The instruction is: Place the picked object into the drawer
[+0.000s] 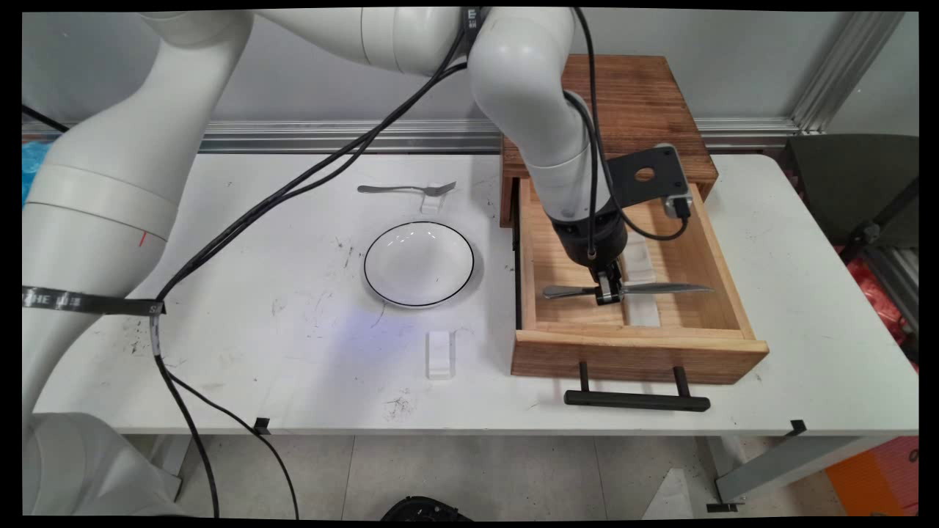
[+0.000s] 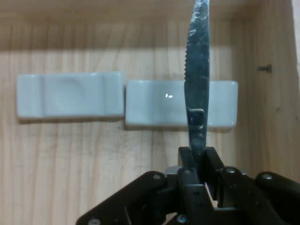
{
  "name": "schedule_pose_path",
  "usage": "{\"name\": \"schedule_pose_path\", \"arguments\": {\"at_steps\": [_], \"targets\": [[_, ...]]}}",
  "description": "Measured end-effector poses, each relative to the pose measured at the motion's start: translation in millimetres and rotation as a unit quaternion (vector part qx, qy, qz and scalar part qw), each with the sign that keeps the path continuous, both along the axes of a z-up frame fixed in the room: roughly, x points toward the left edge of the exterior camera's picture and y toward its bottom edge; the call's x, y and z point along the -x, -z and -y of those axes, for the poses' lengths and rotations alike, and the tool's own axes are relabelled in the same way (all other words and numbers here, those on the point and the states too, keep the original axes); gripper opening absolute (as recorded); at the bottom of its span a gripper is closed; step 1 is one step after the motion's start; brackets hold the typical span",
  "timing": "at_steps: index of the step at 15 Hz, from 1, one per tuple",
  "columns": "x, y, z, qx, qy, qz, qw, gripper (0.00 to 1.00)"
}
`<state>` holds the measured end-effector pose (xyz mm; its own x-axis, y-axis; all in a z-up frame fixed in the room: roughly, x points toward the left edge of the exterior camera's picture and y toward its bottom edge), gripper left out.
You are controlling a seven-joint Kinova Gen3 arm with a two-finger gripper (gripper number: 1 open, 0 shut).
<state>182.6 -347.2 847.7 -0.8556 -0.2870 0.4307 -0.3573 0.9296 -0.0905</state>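
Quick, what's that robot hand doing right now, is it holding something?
Hand: closed on a knife, gripping it near the middle, inside the open drawer.

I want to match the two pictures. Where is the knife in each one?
Main view: the knife lies crosswise in the open drawer, held by the gripper.
Hand view: the knife points up, right of centre.
Shared landmark: the white rest beneath the blade.
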Motion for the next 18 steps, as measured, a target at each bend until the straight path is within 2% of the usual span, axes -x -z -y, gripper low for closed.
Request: {"name": "schedule_pose_path", "arguments": {"at_steps": [18], "targets": [[-2.8,42.7,4.0,0.004,-0.016,-0.013,0.9998,0.00]]}}
